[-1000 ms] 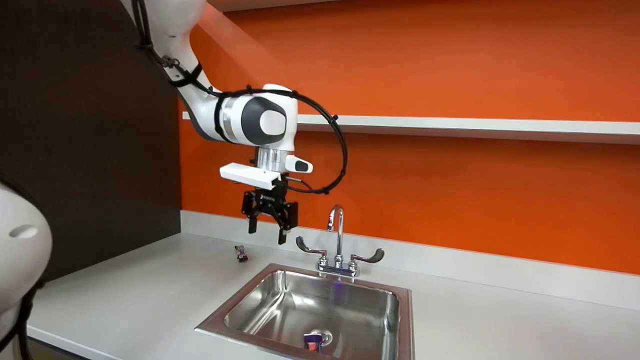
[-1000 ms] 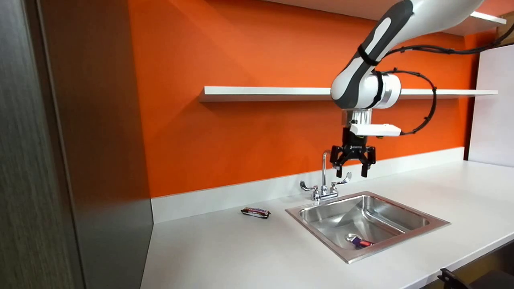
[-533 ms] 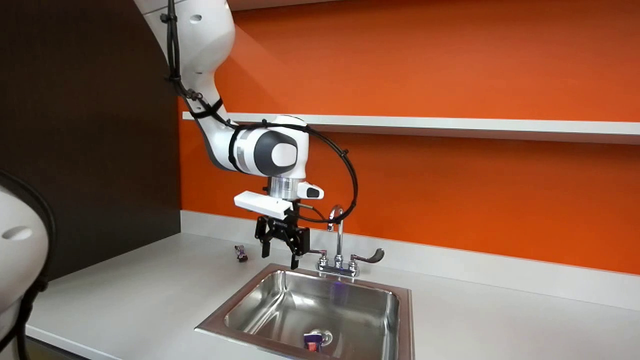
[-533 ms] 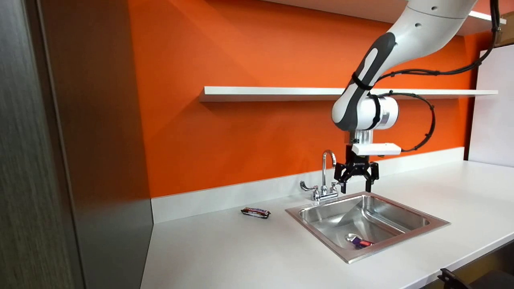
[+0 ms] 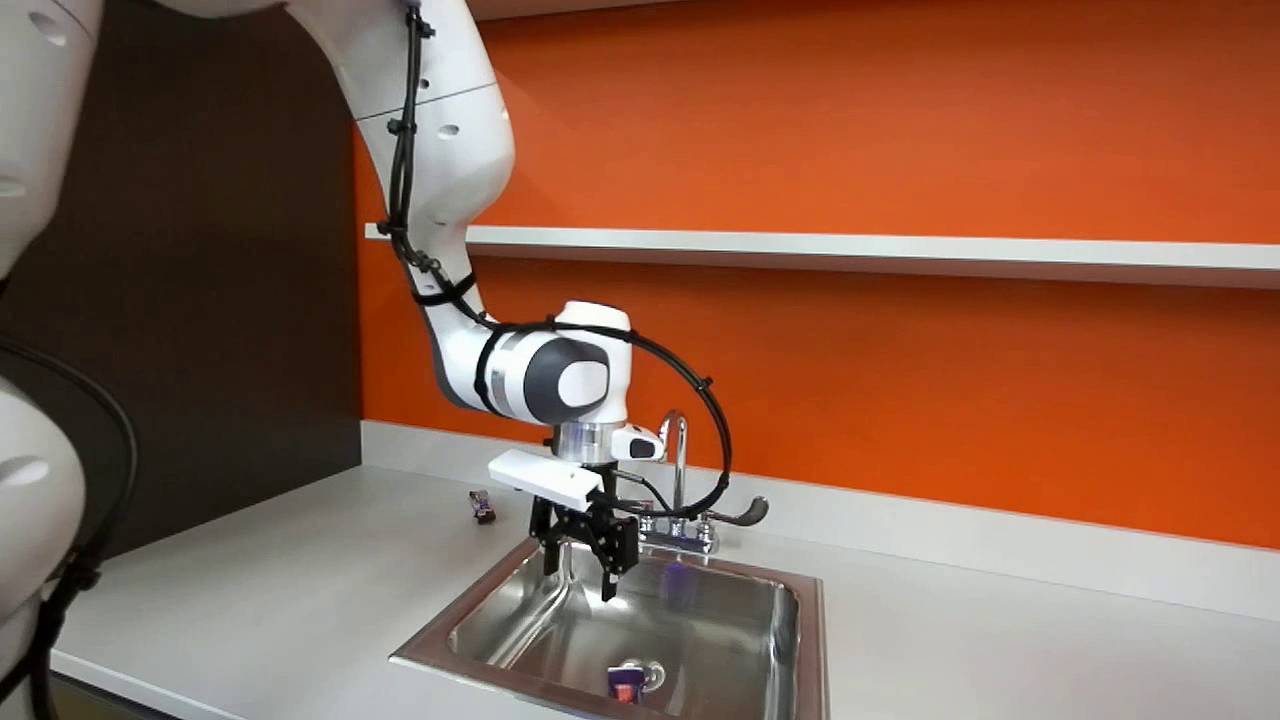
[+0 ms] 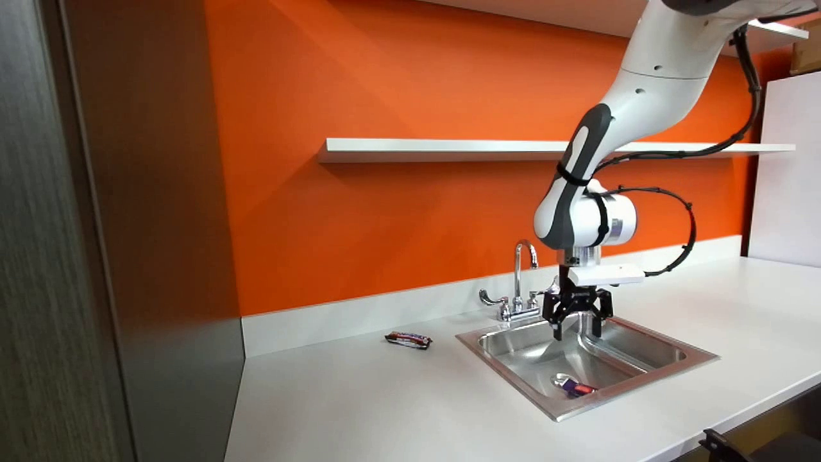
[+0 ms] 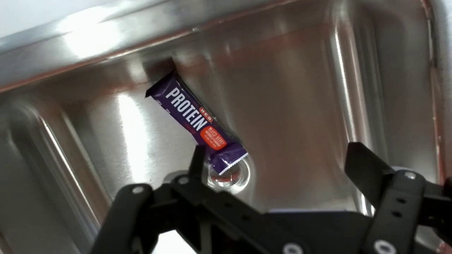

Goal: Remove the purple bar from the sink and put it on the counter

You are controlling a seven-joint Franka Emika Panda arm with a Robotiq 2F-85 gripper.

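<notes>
Status: early, pre-grasp. AFAICT nothing of the transfer's been done yet. Purple bar (image 7: 194,120) is located on the floor of the sink (image 7: 282,106), laid diagonally in wrist view, one end overlapping the edge of the drain (image 7: 230,180). Gripper (image 6: 577,331) is pointed down over the sink, fingers (image 7: 197,160) spread wide, nothing held betw. them. In both exterior views the fingertips are seen well apart from the bar; in wrist view one tip is overlapped w/ its edge, prob. just line of sight. Tips are still above sink rim lvl.

Left to do: gripper to be shifted, prob. also rotated, so the diagonal bar is centred betw. fingers; then descent, grip, lift clear of rim, and bar to be set down on the counter (image 6: 385,404). Another wrapped bar (image 6: 408,341) is seen on the counter; not the target, judging by the task.

Bar's look: glossy purple wrapper, "PROTEIN" printed lengthwise in white, red-orange oval w/ mixed-berry txt, small red badge nearby. White zigzag edge at the drain end, dark edge at the opposite end. Film's lightly creased, no tear seen. Prob. best gripped across its narrow width; film may be a bit slippery.
</notes>
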